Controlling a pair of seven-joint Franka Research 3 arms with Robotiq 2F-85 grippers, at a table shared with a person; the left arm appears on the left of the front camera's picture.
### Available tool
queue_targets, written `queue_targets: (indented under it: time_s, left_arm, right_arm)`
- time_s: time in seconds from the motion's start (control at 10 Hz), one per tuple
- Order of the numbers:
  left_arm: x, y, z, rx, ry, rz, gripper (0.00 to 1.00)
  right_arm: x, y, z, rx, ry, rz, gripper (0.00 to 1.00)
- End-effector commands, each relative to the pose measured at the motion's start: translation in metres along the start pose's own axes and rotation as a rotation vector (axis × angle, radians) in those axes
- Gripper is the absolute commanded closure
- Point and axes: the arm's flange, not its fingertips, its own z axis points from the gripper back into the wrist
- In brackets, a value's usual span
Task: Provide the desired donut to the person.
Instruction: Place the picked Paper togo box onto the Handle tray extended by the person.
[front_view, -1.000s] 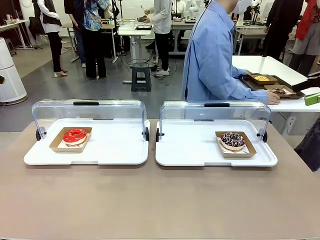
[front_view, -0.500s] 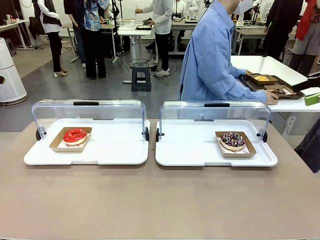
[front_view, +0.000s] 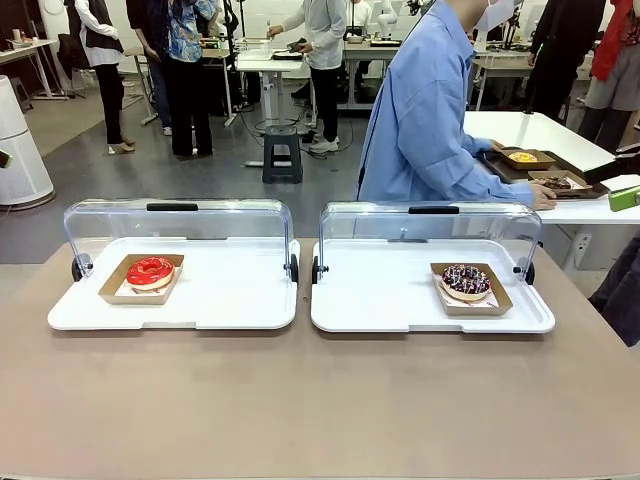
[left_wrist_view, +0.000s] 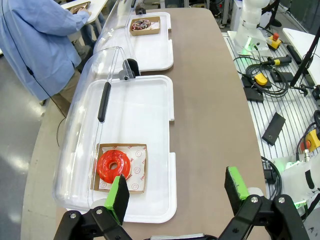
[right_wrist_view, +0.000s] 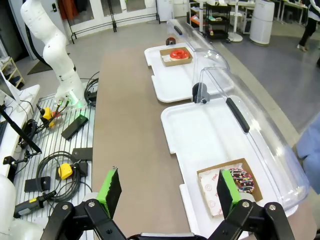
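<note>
Front view: on the worktop (front_view: 320, 400) sat two white trays, each with its clear lid swung open at the back. Taking the left tray (front_view: 230, 300) as the landmark, the red donut (front_view: 150, 271) lay in a brown card boat at that tray's left end. On the right tray (front_view: 390, 305), just beside the landmark, the chocolate donut (front_view: 466, 281) with pale sprinkles sat in its own boat at the far right end. Beyond that tray stood the person (front_view: 430, 120), turned aside to another table, giving no sign of which donut was wanted.

Both donuts looked light, soft and easily dented, with glaze that would smear or stick; the stiffer card boat seemed the safer hold, pinched at a rim.

In the left wrist view, the left gripper (left_wrist_view: 176, 192) hung above the red donut's end of the landmark tray, fingers spread wide, holding nothing. The right gripper (right_wrist_view: 168, 192) hovered beside the chocolate donut, equally wide and empty.
</note>
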Motion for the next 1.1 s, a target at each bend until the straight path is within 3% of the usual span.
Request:
queue_targets:
  time_s: [0.0,1.0]
  left_arm:
    - [0.0019,-0.0007,0.0007,0.009,-0.009,0.002,0.00]
    - [0.0019,-0.0007,0.0007,0.009,-0.009,0.002,0.00]
  right_arm:
    - [-0.0005,0.0015,0.0005,0.009,-0.008,0.013,0.00]
    - [-0.0005,0.0015,0.0005,0.009,-0.008,0.013,0.00]
